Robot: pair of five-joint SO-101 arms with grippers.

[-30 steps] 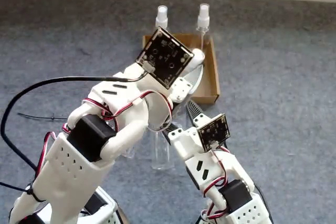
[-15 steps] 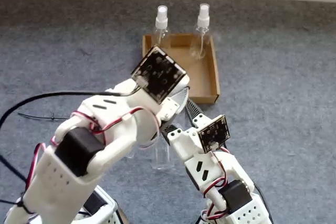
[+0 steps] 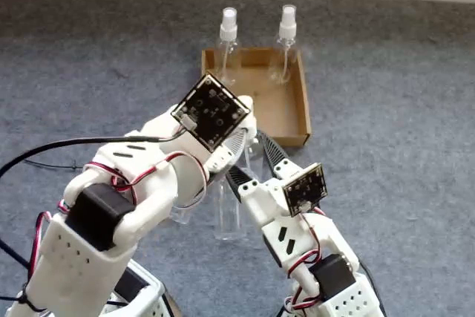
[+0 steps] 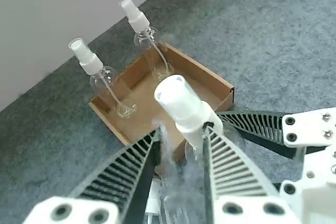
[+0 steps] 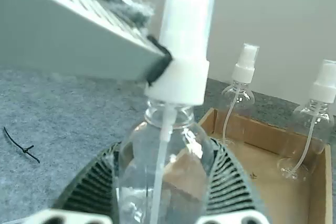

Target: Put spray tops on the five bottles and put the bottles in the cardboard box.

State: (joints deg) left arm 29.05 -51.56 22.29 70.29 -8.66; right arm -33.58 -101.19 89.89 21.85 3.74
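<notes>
My left gripper (image 4: 181,129) is part open around a white spray top (image 4: 181,103). The spray top (image 5: 184,40) sits on the neck of a clear bottle (image 5: 163,166), its tube hanging inside. My right gripper (image 5: 163,184) is shut on this upright bottle, just in front of the cardboard box (image 3: 304,109). In the high view the left gripper (image 3: 241,142) is directly above the right gripper (image 3: 249,159). Two capped bottles (image 3: 228,31) (image 3: 287,27) stand at the box's far side, and also appear as bottles (image 4: 100,74) (image 4: 142,27) in the left wrist view.
An uncapped clear bottle (image 3: 228,213) stands on the grey carpet between the two arms. A black cable tie (image 3: 52,165) lies on the carpet to the left. The near part of the box floor (image 4: 152,100) is bare.
The left arm drew back from over the box towards the near side, bringing the spray top down onto the bottle held by the right gripper. The right arm stayed still.
</notes>
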